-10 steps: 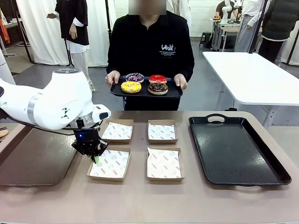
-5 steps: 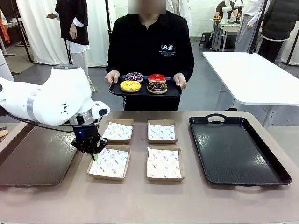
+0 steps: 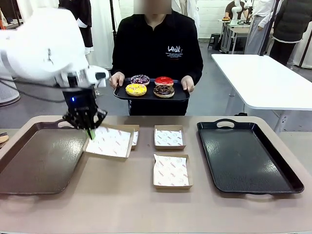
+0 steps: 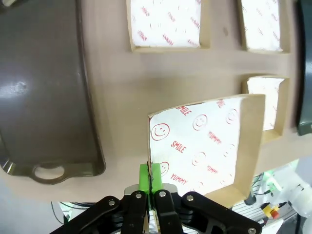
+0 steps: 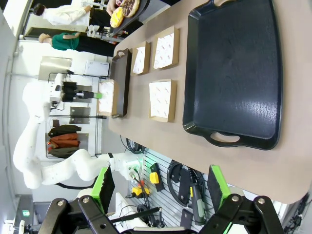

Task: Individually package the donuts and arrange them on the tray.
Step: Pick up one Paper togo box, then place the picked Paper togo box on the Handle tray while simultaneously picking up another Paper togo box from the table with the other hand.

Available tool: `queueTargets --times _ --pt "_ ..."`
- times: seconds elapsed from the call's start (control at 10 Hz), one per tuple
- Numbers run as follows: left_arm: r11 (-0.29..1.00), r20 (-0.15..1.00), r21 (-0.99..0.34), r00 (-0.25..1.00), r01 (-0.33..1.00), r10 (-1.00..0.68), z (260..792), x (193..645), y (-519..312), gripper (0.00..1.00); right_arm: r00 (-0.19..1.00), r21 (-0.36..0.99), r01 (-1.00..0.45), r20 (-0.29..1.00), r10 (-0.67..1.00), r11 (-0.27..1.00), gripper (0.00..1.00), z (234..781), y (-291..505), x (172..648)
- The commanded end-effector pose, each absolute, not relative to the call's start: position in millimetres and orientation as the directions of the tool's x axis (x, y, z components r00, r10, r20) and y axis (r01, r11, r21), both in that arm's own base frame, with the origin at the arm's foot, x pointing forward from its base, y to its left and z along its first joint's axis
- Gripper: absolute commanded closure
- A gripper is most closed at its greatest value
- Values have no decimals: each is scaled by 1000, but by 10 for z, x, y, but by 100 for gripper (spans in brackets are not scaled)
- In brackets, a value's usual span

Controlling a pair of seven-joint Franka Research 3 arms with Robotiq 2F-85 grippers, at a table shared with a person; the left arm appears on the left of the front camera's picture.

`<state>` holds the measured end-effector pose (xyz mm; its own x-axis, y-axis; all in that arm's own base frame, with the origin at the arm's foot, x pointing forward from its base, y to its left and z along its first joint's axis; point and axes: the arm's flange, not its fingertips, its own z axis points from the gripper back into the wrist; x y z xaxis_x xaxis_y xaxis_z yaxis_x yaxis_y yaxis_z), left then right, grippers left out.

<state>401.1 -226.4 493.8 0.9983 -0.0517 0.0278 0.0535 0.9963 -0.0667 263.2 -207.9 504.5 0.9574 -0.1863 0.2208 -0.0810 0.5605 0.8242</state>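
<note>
The left gripper (image 3: 90, 130), pinched shut on the rim of 1 paper-lined box (image 3: 109, 142), has lifted it off the table (image 3: 146, 209), tilted. The 4 donuts (image 3: 150, 87) wait on the person's black tray (image 3: 180, 97). The right gripper (image 5: 161, 181) gapes, empty. Packaging is only starting.

My tan table (image 3: 146, 209) carries two flat trays with loop handles: a brown tray (image 3: 29, 165) at my left end and a black tray (image 3: 248, 156) at my right end, each lying lengthwise from me toward the far side. Between them three square cardboard boxes lined with printed paper sit on the tabletop, apart from one another: the far middle box (image 3: 169, 137), the near box (image 3: 170, 171) straight in front of it, and the far left box (image 3: 135, 138), mostly covered from my front camera.
</note>
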Motion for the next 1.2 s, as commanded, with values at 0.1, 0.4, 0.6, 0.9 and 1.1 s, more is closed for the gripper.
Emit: queueTargets --times 0.1,0.4,0.6,0.9,1.1 --pt "998 53 -57 998 18 -15 5248 4488 -2299 100 953 837 -82 225 -203 540 0 5050 -2066 2648" --pt "994 88 -85 994 72 -65 5325 4956 -2279 100 953 837 -82 225 -203 540 0 5050 -2066 2648" --pt "995 79 -93 996 43 -36 5318 4815 -2260 100 953 837 -82 225 -203 540 0 5050 -2066 2648" --pt "995 79 -93 996 43 -36 5318 4815 -2260 100 953 837 -82 225 -203 540 0 5050 -2066 2648" --pt "995 79 -93 996 43 -36 5318 4815 -2260 100 953 837 -82 225 -203 540 0 5050 -2066 2648"
